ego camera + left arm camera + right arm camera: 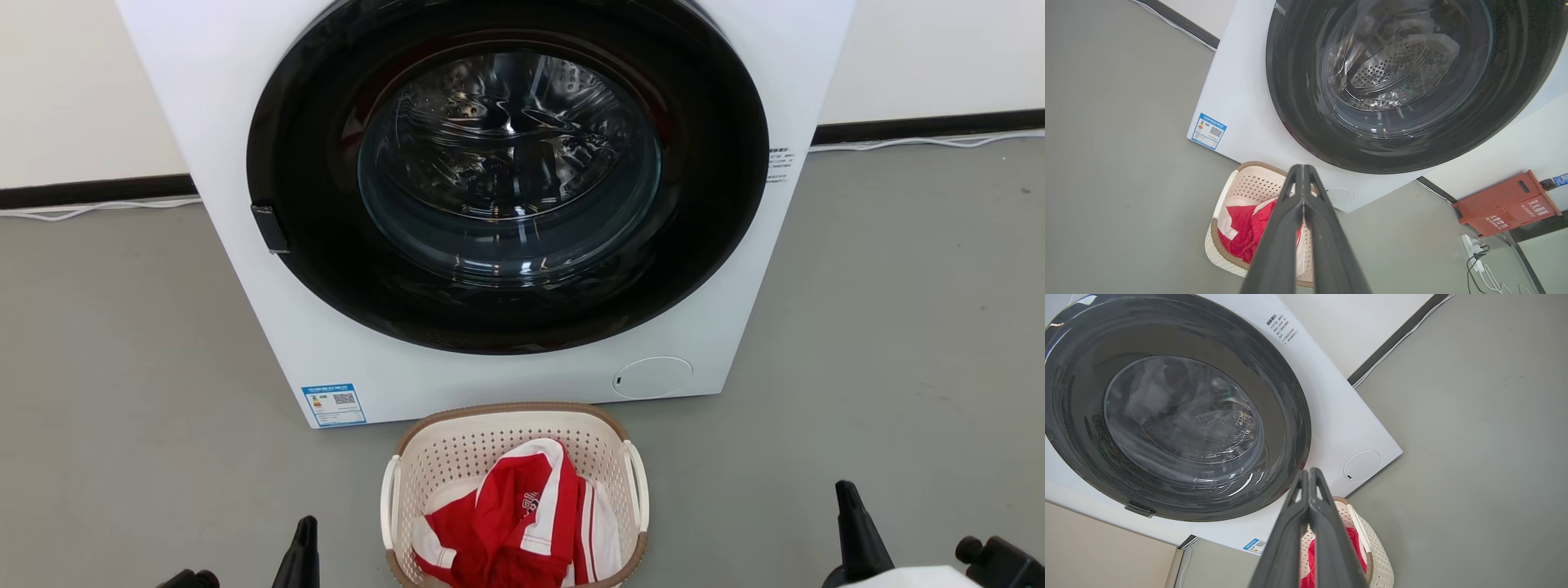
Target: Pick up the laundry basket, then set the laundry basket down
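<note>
**Condition of the work area**

The cream perforated plastic laundry basket [465, 449] with the brown woven-look rim stands upright on the grey floor [122, 367]. It sits just in front of the white front-loading washing machine [245, 122], whose round dark door is closed. A crumpled red-and-white garment [514, 523] lies inside the basket, below the rim.

**Condition of the grippers**

The left gripper [1302, 168] has its two dark fingers pressed together and holds nothing. The right gripper [1309, 471] is the same. In the head view each hangs beside the basket, apart from it, on its own side.

**Stage**

A basket standing on the floor with both grippers free fits two stages: basket waiting to be lifted, or basket already put back.

**Hazards**

- Closed fingers cannot take a white side handle [390, 498]; any contact made this way would probably push the light basket across the floor.
- The far rim lies near the machine front; a forward nudge may knock it against the panel.
- An uneven grip on the two handles would likely tilt the basket and shift the garment.
</note>
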Robot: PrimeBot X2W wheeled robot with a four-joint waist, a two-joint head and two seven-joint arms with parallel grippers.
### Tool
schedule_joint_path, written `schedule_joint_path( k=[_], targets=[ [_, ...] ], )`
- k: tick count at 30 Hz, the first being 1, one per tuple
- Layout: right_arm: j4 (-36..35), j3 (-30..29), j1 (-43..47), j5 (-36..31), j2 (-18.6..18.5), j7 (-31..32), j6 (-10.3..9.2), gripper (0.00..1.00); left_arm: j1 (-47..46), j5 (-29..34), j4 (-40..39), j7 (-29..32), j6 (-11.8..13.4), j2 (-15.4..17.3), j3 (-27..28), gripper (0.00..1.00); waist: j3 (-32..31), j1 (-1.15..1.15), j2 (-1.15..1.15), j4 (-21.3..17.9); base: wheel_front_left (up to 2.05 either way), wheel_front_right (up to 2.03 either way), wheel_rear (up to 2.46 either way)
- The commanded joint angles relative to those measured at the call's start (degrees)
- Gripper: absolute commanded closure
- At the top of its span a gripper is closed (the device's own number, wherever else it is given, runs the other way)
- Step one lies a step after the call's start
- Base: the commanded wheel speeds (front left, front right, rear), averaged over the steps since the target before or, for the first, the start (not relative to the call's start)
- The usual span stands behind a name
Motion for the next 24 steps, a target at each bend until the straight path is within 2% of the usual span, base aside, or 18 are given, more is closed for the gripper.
schedule_joint_path(
  k=[1,24],
  targets=[
    [-1.82,0.14,-3.11,2.27,-0.33,0.75,0.16,1.0,-3.16,-2.39,-1.01,0.35,-0.96,0.39,1.2,1.0,0.03,0.0,0.0,0.05,0.0,0.0,0.0],
    [-2.51,-0.74,-5.1,15.61,-0.4,4.41,0.24,1.0,-6.45,-16.74,0.38,3.87,-2.8,0.61,3.09,1.0,0.33,0.0,0.0,0.46,0.0,0.0,0.0]
  ],
)
